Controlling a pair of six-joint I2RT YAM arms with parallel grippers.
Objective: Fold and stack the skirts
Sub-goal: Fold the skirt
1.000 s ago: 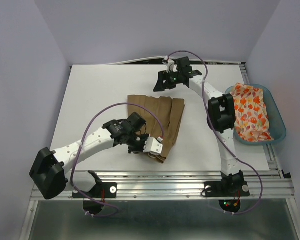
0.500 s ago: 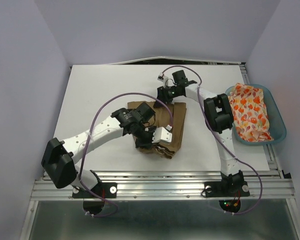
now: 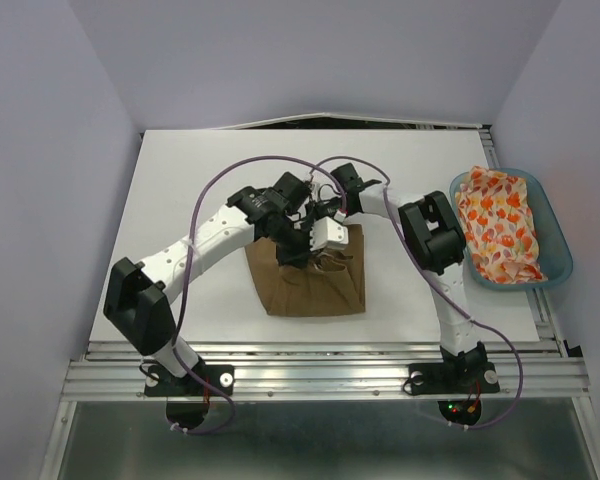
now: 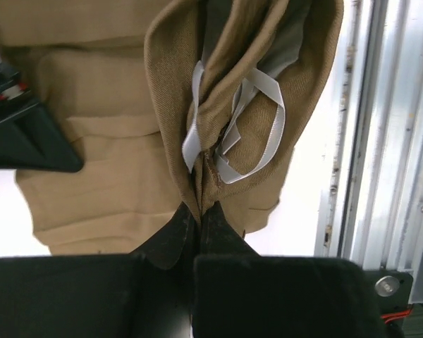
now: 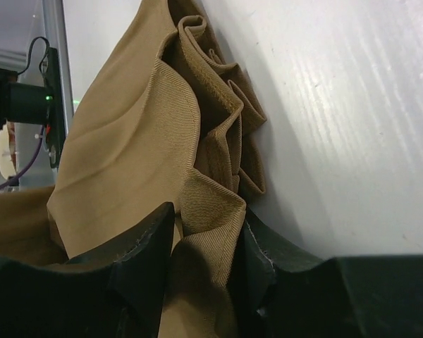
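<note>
Surface: flat white rectangular table (image 3: 190, 200). On it, just 6 o'clock of centre: plain tan-brown cloth skirt (image 3: 315, 285), lower part flat, 12 o'clock edge bunched and raised. At the 3 o'clock edge: translucent teal plastic tub (image 3: 558, 240).

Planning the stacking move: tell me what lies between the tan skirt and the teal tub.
Top view: bare white table, crossed above by the right arm; nothing else lies between the tan skirt and the teal tub.

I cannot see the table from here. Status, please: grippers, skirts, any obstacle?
Left gripper shut on brown skirt. Right gripper closing on its bunched fold. Printed skirt lies in tub. No obstacle seen.
</note>
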